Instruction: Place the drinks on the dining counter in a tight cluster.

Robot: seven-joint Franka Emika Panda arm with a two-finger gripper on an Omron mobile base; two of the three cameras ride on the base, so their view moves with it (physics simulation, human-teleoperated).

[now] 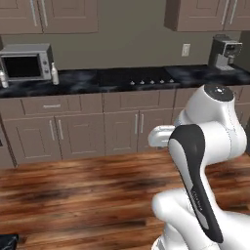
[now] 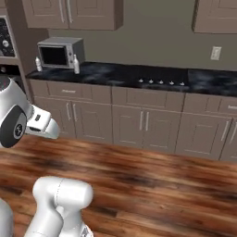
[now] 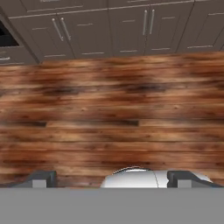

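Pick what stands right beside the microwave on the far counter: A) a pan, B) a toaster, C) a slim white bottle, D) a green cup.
C: a slim white bottle stands upright on the black counter just right of the microwave; it shows at the same spot in the right base view too.

Glossy brown wood planks are seen on the floor (image 3: 112, 113). Above it, matt cabinets (image 1: 88, 129) are topped by a polished black marble countertop (image 1: 112, 78).
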